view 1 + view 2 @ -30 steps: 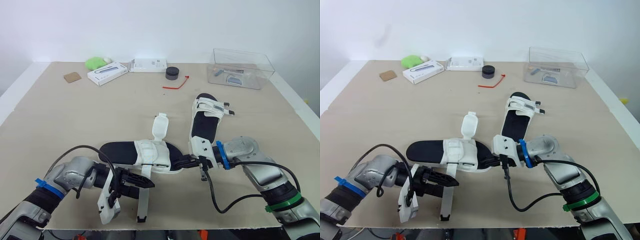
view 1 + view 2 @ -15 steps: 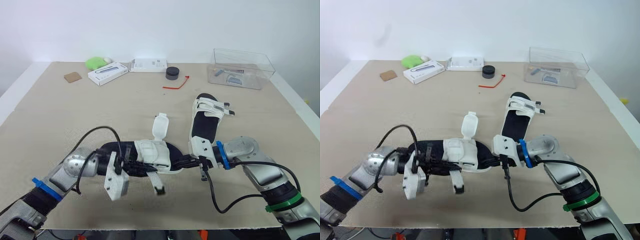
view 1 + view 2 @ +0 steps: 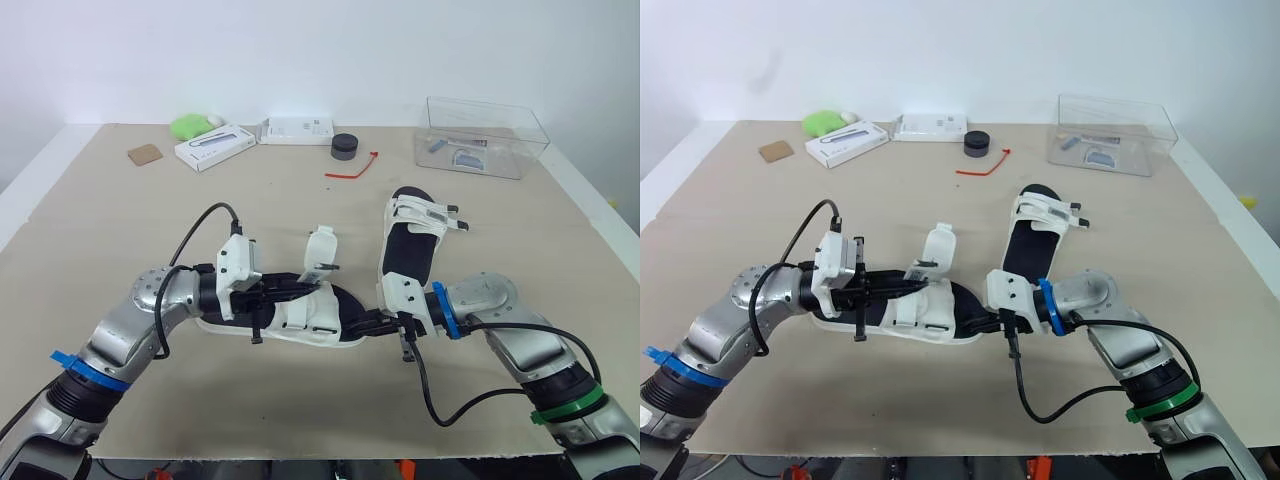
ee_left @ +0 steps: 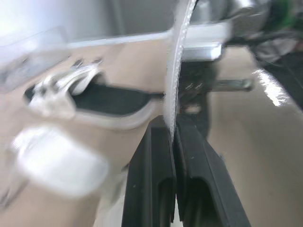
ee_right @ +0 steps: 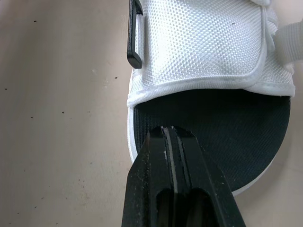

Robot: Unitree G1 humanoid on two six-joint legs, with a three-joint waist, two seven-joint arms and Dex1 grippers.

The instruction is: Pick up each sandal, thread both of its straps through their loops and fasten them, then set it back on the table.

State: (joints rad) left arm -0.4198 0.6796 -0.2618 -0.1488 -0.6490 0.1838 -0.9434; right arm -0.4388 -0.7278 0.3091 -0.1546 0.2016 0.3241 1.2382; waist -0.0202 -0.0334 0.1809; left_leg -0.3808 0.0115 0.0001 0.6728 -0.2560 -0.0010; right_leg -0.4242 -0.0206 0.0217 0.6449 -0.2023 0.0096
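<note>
The sandal (image 3: 310, 318) rests sole-down on the table (image 3: 150, 230), near the middle. The second sandal (image 3: 408, 245) lies just beside its right end, running toward the far side. The right gripper (image 3: 354, 327) comes in low from the right, its jaws pressed together on the sole rim at that end. This looks meant to pin the sandal so it cannot slide or twist. The left gripper (image 3: 306, 287) reaches in from the left over the footbed, its jaws pinching a white strap (image 4: 177, 71) seen edge-on. It is probably folding the strap, already through its loop at the near edge, back across the upper toward the far side. The other strap (image 3: 320, 250) stands upright on the far side, so neither looks fastened yet.
</note>
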